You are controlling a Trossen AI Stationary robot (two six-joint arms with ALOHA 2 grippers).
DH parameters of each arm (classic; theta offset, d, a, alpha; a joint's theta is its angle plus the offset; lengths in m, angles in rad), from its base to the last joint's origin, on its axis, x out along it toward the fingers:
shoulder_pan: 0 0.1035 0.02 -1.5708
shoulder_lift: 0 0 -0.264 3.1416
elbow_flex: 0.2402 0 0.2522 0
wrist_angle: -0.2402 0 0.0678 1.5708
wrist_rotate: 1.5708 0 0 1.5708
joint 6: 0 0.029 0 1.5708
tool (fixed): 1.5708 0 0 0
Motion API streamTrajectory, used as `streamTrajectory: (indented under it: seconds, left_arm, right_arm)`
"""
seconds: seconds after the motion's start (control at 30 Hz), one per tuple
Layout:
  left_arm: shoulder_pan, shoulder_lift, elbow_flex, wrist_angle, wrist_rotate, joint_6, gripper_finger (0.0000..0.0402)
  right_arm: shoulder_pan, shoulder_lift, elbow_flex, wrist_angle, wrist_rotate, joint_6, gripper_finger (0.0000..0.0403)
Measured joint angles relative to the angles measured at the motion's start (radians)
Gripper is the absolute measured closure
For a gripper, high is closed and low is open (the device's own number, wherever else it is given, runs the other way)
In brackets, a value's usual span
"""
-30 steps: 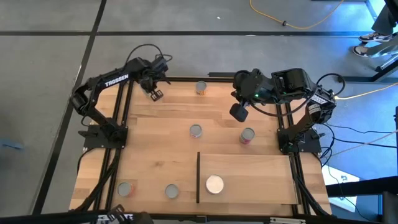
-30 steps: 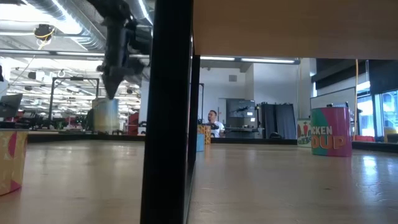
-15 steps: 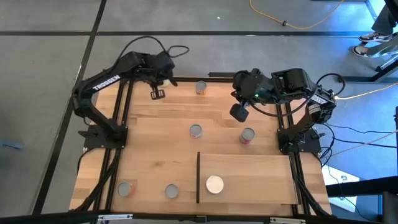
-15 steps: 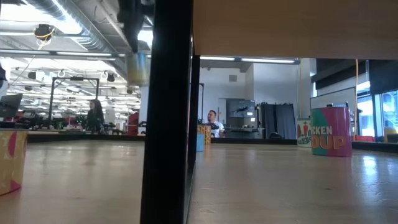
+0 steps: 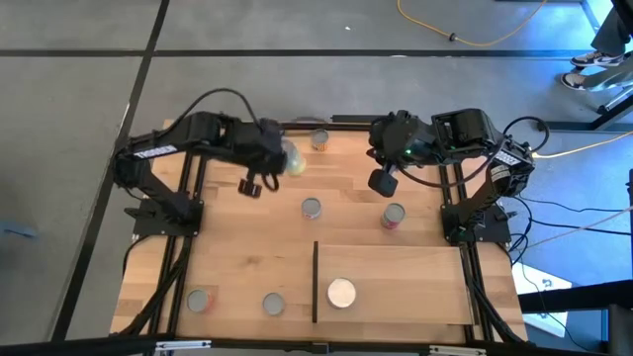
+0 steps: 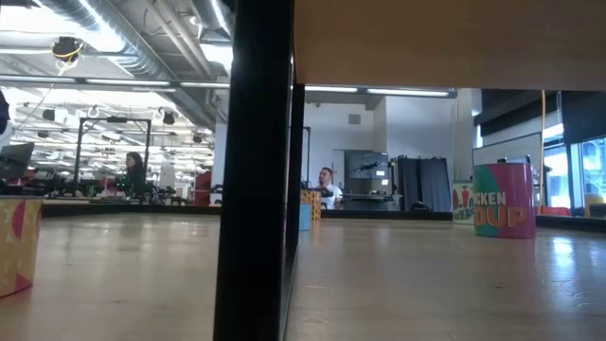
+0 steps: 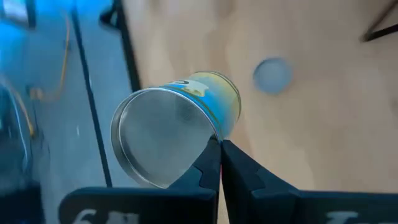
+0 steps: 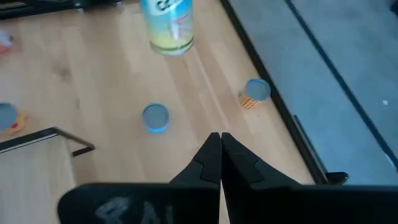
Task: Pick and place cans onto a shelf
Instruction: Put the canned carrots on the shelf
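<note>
My left gripper (image 5: 284,162) is raised over the table's far middle, shut on a yellow-and-blue labelled can (image 7: 180,134), which also shows in the right wrist view (image 8: 166,25). My right gripper (image 5: 381,181) is shut and empty above the far right. The shelf (image 5: 396,282), a light board with a dark strip (image 5: 315,282), lies at the near right. A white-topped can (image 5: 340,293) stands on it. Other cans stand on the tabletop at the far edge (image 5: 319,139), at the centre (image 5: 312,208), right of centre (image 5: 393,215) and near left (image 5: 201,301) (image 5: 273,304). My left gripper pinches the rim (image 7: 208,132) of the can's silver end between its two fingertips (image 7: 211,155). The can is lifted clear of the table and tipped, its silver end toward the wrist and its labelled side pointing away from the fingers.
The black table frame (image 5: 193,198) runs along the edges. In the low view the shelf's dark strip (image 6: 256,170) stands close in front, with a soup can (image 6: 504,199) at the right and another can (image 6: 14,242) at the left edge. People show in the room behind.
My left gripper has lifted the yellow-and-blue can off the table's far left, carried it up out of the low view, and moved it toward the table's right and a little nearer. The can is now clear of the table and tipped.
</note>
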Motion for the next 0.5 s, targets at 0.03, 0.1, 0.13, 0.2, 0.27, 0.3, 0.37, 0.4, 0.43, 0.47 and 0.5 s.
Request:
streamTrajectory:
  seconds: [0.03, 0.1, 0.13, 0.2, 0.27, 0.3, 0.37, 0.4, 0.43, 0.47, 0.5]
  left_arm:
    - [-0.025, 0.0, 0.0, 0.013, 0.001, 0.002, 0.0401]
    - [-0.065, 0.017, 0.003, 0.028, 0.011, 0.004, 0.0401]
    - [-0.082, 0.023, 0.002, 0.04, 0.021, 0.008, 0.0401]
    - [-0.111, 0.036, 0.0, 0.053, 0.038, 0.038, 0.0401]
    - [-0.141, 0.049, 0.002, 0.096, 0.062, 0.079, 0.0401]
    - [-0.157, 0.054, 0.001, 0.117, 0.069, 0.088, 0.0401]
    - [-0.184, 0.071, 0.001, 0.149, 0.074, 0.093, 0.0401]
    - [-0.195, 0.078, 0.002, 0.181, 0.079, 0.097, 0.0401]
    - [-0.204, 0.084, 0.002, 0.201, 0.086, 0.098, 0.0401]
    - [-0.212, 0.087, 0.0, 0.204, 0.095, 0.096, 0.0401]
    - [-0.22, 0.095, 0.0, 0.211, 0.109, 0.091, 0.0401]
  right_arm:
    - [0.0, 0.0, 0.0, 0.0, -0.008, -0.003, 0.04]
    - [0.0, 0.0, 0.0, 0.0, -0.032, -0.016, 0.04]
    - [0.0, 0.0, 0.0, 0.0, -0.047, -0.029, 0.04]
    - [0.0, 0.0, 0.0, 0.0, -0.091, -0.066, 0.04]
    - [0.0, 0.0, 0.0, 0.001, -0.14, -0.104, 0.04]
    - [0.0, 0.0, 0.0, 0.001, -0.165, -0.12, 0.04]
    - [0.0, 0.0, 0.0, 0.003, -0.204, -0.145, 0.04]
    - [0.001, 0.0, 0.0, 0.003, -0.219, -0.157, 0.04]
    - [0.001, 0.0, 0.0, 0.003, -0.232, -0.162, 0.04]
    - [0.001, 0.0, 0.0, 0.003, -0.241, -0.165, 0.04]
    - [0.001, 0.0, 0.0, 0.002, -0.252, -0.166, 0.04]
